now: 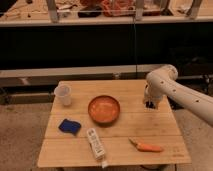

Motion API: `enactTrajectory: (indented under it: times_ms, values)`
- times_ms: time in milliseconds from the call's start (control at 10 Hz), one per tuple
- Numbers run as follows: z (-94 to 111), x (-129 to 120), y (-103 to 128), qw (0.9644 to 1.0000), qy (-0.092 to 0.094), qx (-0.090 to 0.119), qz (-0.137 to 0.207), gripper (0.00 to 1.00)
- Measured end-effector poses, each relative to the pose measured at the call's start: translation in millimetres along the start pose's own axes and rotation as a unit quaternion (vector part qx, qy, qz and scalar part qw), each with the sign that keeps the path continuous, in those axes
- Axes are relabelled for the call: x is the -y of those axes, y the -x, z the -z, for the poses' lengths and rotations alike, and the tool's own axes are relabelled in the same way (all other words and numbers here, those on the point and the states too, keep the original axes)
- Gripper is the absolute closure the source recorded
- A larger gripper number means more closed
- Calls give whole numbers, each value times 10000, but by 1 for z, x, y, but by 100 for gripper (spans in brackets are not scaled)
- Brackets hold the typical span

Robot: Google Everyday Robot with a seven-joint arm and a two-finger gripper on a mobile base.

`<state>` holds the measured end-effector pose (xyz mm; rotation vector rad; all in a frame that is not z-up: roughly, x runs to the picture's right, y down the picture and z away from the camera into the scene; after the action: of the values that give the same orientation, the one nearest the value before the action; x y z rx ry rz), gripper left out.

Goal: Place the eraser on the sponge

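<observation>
**Task status:** the eraser (96, 144) is lying flat on the table (160, 131), lower centre of the frame. It is near the sponge (69, 126) but apart from it, down and to its right, so it is not resting on the sponge. I am judging that gripping it, lifting it and setting it there is what is remaining.

**Pincer** (149, 104): I am holding it low over the table, right of centre, well apart from both. I cannot tell whether it is wide or narrow. It is not holding the eraser.

**Eraser:** white, long, blocky, looking rigid.
**Sponge:** blue, soft-looking pad with uneven edges.
**Bowl** (104, 109): orange, round, shallow, glossy, sitting at centre.
**Cup** (63, 94): pale, translucent, tapering, standing upper left.
**Carrot** (144, 146): orange, tapered, lying lower right.
**Table:** light wooden planks.
</observation>
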<state>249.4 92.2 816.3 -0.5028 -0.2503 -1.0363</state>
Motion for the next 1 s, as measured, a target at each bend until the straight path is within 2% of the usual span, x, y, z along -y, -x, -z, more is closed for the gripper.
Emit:
enactTrajectory:
  times_ms: [200, 500, 700, 1000]
  values:
    - [0, 18, 9, 9999, -20, -7, 169, 95]
    - [4, 26, 18, 9987, -29, -26, 506, 95]
    - [10, 50, 28, 9979, -82, -23, 638, 95]
    - [16, 67, 38, 9957, -122, -97, 909, 95]
